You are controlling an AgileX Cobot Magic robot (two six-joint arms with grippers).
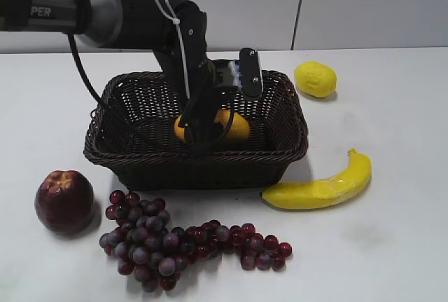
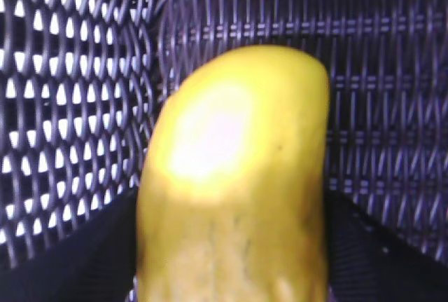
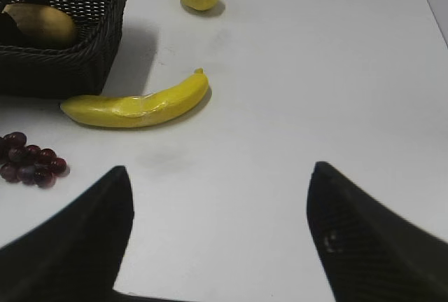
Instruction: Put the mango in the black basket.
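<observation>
The yellow-orange mango [image 1: 234, 125] is inside the black basket [image 1: 196, 165], low near its floor. My left gripper [image 1: 203, 130] reaches down into the basket and is shut on the mango. In the left wrist view the mango [image 2: 238, 176] fills the middle between the two black fingers of that gripper [image 2: 231, 207], with the basket's woven wall [image 2: 392, 71] behind it. The right wrist view shows the mango [image 3: 42, 25] in the basket [image 3: 70, 71] at the top left. My right gripper [image 3: 220, 176] is open and empty over bare table, out of the exterior view.
A lemon [image 1: 315, 79] lies behind the basket to its right. A banana [image 1: 322, 186] lies at the basket's front right corner. Purple grapes [image 1: 175, 242] and a red apple [image 1: 64, 202] lie in front of the basket.
</observation>
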